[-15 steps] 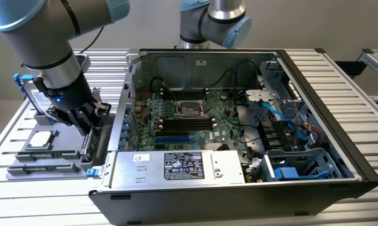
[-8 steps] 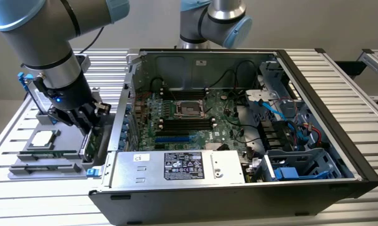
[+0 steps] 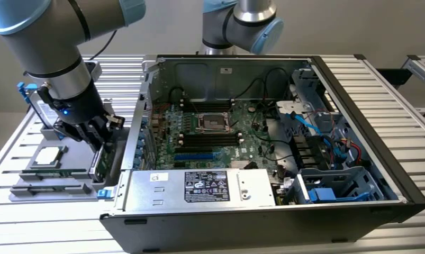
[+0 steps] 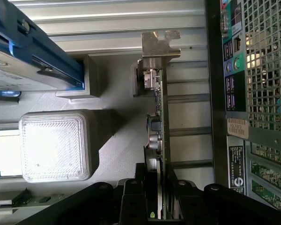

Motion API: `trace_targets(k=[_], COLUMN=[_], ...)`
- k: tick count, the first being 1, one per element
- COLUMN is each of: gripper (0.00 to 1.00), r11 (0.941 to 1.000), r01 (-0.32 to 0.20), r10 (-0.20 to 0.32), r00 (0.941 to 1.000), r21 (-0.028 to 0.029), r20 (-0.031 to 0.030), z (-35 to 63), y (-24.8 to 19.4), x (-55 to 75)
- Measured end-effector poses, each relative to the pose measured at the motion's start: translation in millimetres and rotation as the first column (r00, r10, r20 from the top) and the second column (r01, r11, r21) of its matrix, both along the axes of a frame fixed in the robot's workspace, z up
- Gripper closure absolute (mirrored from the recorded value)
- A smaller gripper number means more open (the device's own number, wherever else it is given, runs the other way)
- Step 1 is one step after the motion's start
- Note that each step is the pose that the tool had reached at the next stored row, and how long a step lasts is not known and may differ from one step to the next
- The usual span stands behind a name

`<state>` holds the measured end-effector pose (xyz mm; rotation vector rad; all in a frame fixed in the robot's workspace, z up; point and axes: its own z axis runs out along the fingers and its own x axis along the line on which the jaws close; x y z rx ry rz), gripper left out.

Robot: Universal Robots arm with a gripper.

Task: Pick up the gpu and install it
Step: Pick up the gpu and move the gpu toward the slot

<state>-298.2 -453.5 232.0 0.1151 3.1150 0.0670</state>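
The gpu stands on edge in a slot of the grey parts tray, silver bracket at its far end, just beside the open computer case. My gripper straddles the card's near end; it is clamped. The same tray holds a processor lying flat and a memory stick. Inside the case lie the motherboard and power supply.
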Motion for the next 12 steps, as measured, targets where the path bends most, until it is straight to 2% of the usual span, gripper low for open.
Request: trace_targets(k=[12], gripper=[0.73], r11=[1.0000], r01=[0.000], r10=[0.000], r00=[1.0000], r21=[-0.0001], r20=[0.0000], z=[4.9], y=[0.0], x=[0.0])
